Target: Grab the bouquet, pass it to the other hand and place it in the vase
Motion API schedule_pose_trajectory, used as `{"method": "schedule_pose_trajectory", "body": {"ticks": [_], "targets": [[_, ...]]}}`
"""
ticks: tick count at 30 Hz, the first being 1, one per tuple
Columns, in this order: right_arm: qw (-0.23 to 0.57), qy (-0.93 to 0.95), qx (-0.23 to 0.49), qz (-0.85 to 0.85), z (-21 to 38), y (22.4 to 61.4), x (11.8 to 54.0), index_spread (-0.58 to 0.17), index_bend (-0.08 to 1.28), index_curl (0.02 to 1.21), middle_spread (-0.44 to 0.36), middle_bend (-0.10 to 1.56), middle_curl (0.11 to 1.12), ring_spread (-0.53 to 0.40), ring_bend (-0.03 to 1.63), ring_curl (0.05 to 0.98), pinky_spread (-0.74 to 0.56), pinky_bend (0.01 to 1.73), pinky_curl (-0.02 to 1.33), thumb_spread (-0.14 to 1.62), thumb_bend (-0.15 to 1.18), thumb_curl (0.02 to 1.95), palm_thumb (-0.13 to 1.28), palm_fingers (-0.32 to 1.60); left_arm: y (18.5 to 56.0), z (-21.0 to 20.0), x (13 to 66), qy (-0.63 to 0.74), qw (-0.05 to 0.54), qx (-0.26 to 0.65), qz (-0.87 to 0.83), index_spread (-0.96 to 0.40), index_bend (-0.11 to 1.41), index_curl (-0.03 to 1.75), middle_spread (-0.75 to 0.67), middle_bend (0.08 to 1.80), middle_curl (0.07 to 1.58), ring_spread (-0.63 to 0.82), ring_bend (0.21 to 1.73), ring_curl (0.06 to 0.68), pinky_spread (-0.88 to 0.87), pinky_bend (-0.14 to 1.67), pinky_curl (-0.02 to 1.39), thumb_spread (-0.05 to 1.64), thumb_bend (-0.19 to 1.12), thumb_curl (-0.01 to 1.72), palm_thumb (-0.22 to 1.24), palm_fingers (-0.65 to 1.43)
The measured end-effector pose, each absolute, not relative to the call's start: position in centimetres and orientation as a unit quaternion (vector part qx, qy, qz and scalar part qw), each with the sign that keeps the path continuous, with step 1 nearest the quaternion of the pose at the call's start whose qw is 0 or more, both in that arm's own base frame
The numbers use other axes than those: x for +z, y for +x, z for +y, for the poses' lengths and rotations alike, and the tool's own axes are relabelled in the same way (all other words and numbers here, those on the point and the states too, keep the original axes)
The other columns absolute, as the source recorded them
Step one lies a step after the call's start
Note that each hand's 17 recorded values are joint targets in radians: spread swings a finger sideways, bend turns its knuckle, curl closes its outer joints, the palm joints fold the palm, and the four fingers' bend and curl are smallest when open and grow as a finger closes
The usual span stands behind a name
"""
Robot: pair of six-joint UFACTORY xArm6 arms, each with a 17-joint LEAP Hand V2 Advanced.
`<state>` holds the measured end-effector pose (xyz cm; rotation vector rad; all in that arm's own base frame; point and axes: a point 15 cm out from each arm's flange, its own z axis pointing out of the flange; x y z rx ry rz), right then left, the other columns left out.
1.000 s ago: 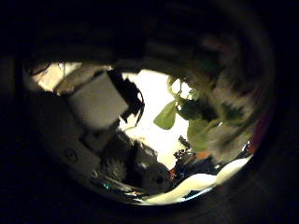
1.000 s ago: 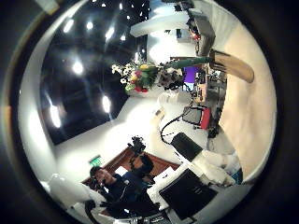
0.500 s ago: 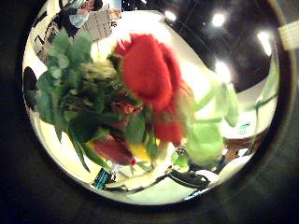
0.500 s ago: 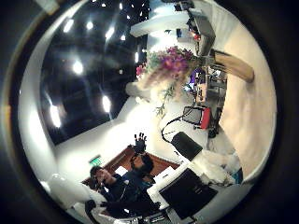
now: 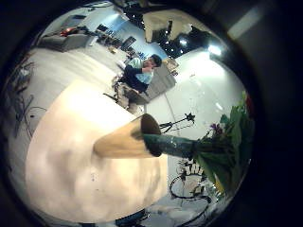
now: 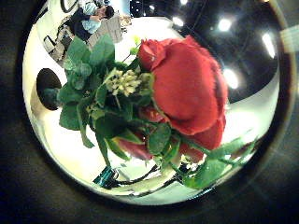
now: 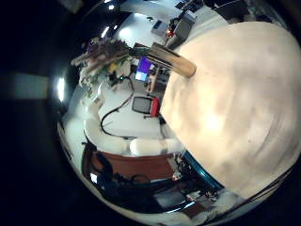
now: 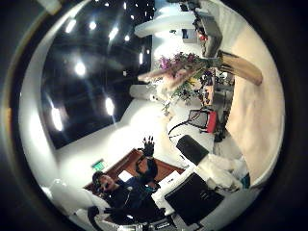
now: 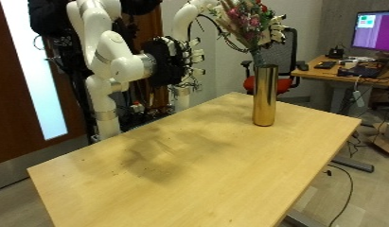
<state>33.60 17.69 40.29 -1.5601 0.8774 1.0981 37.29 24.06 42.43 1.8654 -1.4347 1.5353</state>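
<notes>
At the gold vase (image 9: 263,94) on the table (image 9: 182,161), the bouquet (image 9: 248,21) is stem-down in the vase's mouth; left hand's grip hidden, right hand (image 9: 175,62) relaxed, empty.

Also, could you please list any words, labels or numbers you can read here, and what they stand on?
No text can be read.
Monitor: something on screen, too blurred to read.
Vase, bouquet, table: no print visible.
</notes>
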Motion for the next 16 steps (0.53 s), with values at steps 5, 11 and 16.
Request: {"method": "schedule_pose_trajectory", "body": {"ticks": [5,11,16], "targets": [[0.496,-0.646,0.456,0.359,18.0,33.4,40.2,-0.407,0.19,0.33,0.004,0.17,0.26,0.147,0.19,0.260,0.30,0.24,0.32,1.00,-0.02,0.46,0.77,0.12,35.5,26.1,38.6,0.697,0.175,0.480,-0.504,-0.05,0.14,0.20,0.54,0.16,0.15,0.62,0.38,0.208,0.62,0.21,0.31,0.77,-0.04,0.33,0.21,-0.12],[0.498,-0.649,0.456,0.351,18.1,33.1,40.4,-0.409,0.19,0.33,0.011,0.17,0.26,0.146,0.19,0.254,0.30,0.23,0.32,1.00,-0.02,0.46,0.77,0.13,31.6,27.8,33.1,0.747,0.184,0.413,-0.486,-0.03,0.15,0.22,0.54,0.16,0.15,0.63,0.37,0.210,0.62,0.20,0.31,0.77,-0.04,0.33,0.21,-0.12],[0.499,-0.650,0.453,0.351,18.0,33.1,40.6,-0.409,0.19,0.34,0.022,0.17,0.26,0.146,0.19,0.249,0.30,0.23,0.32,1.00,-0.02,0.46,0.77,0.13,29.0,27.9,31.6,0.755,0.183,0.405,-0.482,-0.02,0.14,0.22,0.55,0.16,0.14,0.63,0.36,0.210,0.62,0.20,0.31,0.77,-0.04,0.33,0.21,-0.12]]}}
